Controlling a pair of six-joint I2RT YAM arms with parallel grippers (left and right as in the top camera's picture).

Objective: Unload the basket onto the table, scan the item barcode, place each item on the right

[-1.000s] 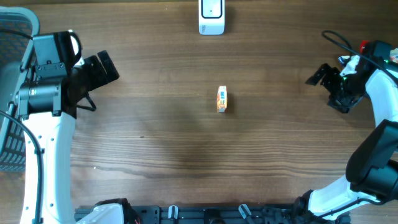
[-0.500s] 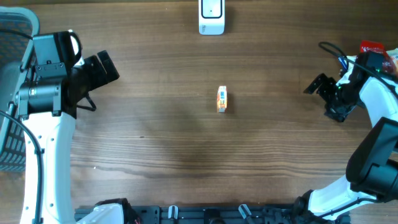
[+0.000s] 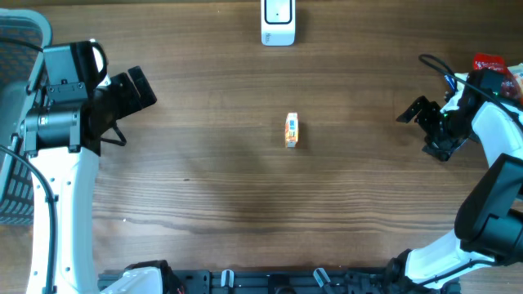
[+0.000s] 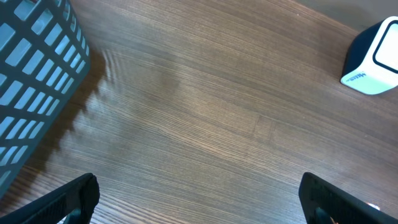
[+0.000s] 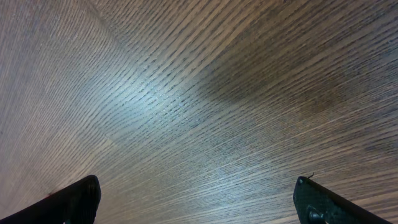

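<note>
scanner (image 4: 375,57): grey print on white side, illegible | item (image 3: 292,130): label too small to read

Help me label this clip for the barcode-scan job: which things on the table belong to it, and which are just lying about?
For the job:
- small orange packet, mid-table
- white scanner, at the far edge

Lying about:
- grey mesh basket, beside the left arm
- red item, at the right edge, partly hidden

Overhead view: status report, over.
Left gripper and right gripper: jaws open, empty. Item mid-table, untouched. Scanner at far edge; nothing between.
</note>
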